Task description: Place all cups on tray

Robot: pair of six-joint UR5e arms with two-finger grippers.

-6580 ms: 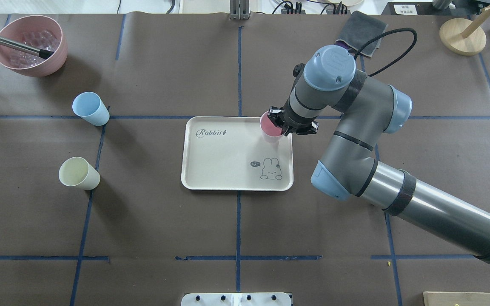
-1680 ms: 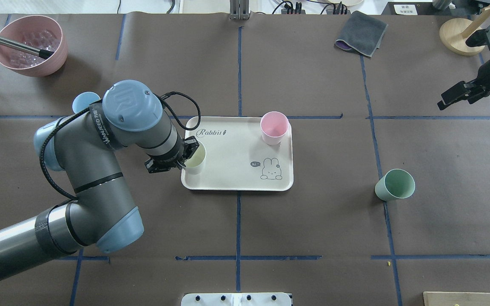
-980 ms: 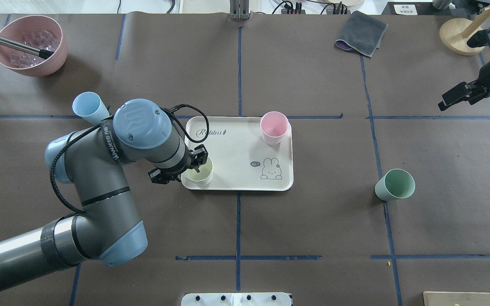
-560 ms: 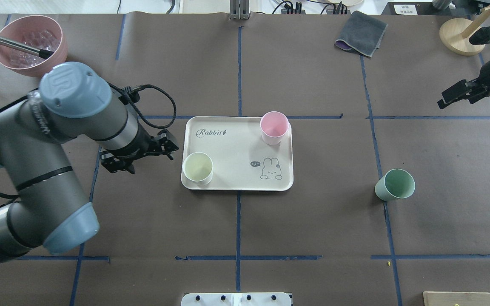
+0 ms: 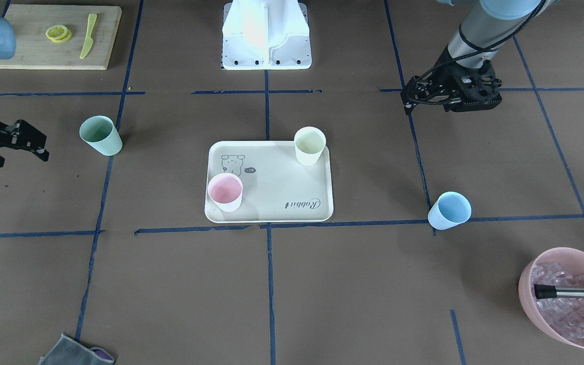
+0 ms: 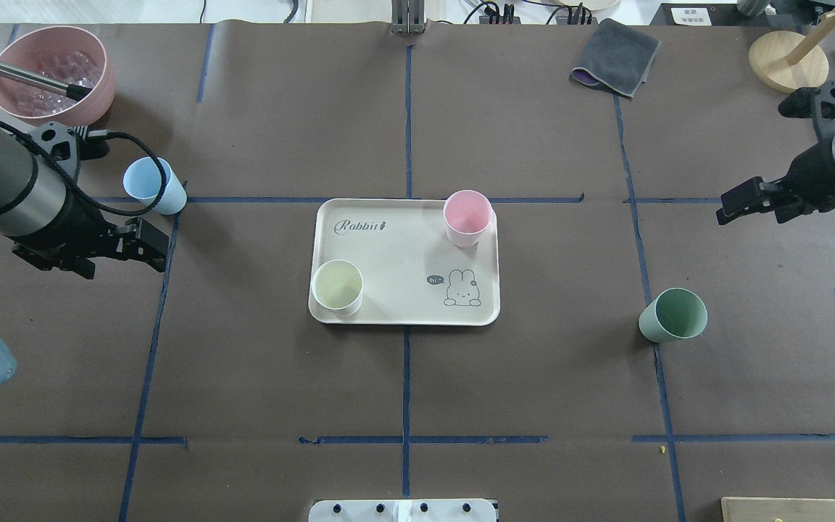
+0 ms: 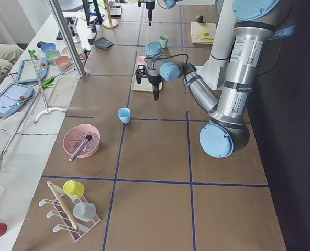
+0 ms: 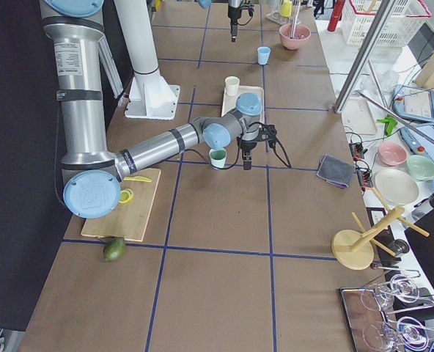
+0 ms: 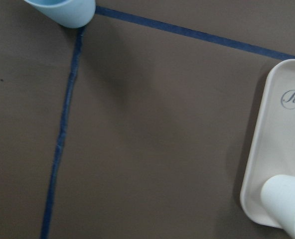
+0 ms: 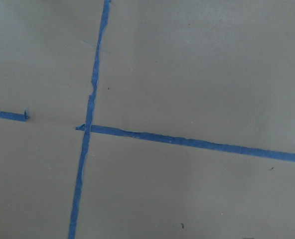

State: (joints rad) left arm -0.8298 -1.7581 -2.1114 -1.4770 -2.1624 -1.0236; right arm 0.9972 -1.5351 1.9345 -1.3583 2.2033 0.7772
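Observation:
The cream tray [image 6: 403, 261] [image 5: 277, 187] lies mid-table. On it stand the pink cup [image 6: 467, 217] [image 5: 224, 191] at the far right corner and the cream-white cup [image 6: 337, 287] [image 5: 309, 145] at the near left corner. The light blue cup [image 6: 154, 185] [image 5: 449, 210] [image 9: 63, 10] stands on the table, left of the tray. The mint green cup [image 6: 673, 315] [image 5: 100, 135] stands to the tray's right. My left gripper [image 6: 153, 246] [image 5: 407, 96] hovers open and empty just nearer than the blue cup. My right gripper [image 6: 735, 203] [image 5: 28, 142] is open and empty, beyond the green cup.
A pink bowl [image 6: 55, 76] [image 5: 566, 299] of ice cubes with a metal tool in it sits at the far left. A grey cloth [image 6: 617, 56] and a wooden stand [image 6: 787, 61] are at the far right. A cutting board [image 5: 48, 35] lies near the robot base [image 5: 266, 30].
My left gripper let go of the cream-white cup on the tray and drew back left toward the blue cup. My right gripper rose and moved far out to the right, away from the tray.

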